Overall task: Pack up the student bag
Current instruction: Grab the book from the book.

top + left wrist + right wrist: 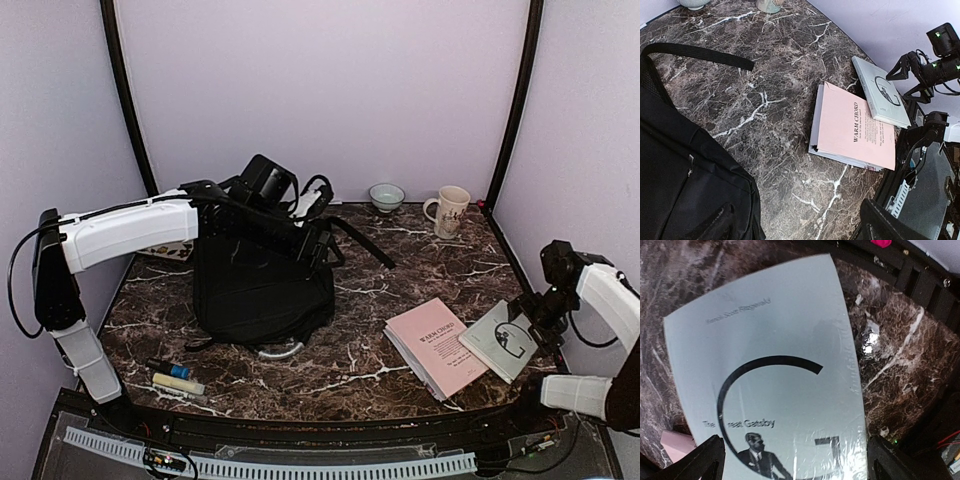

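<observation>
Large black soft fabric student bag [262, 285] slumps left of centre on the marble desk [370, 300]. Floppy, bulky; I'd take its grey curved handle [280, 351]. Left gripper [795, 222] gapes empty beside it; right gripper [795, 465] spreads wide over a pale paperback [775, 365].

pale lilac walls [320, 90] close in the back and both sides, meeting at two black corner posts [125, 110]. the surface [400, 270] is dark brown marble with white veins, curved along its near edge. even light leaves a small glare [870, 337] on it.
</observation>
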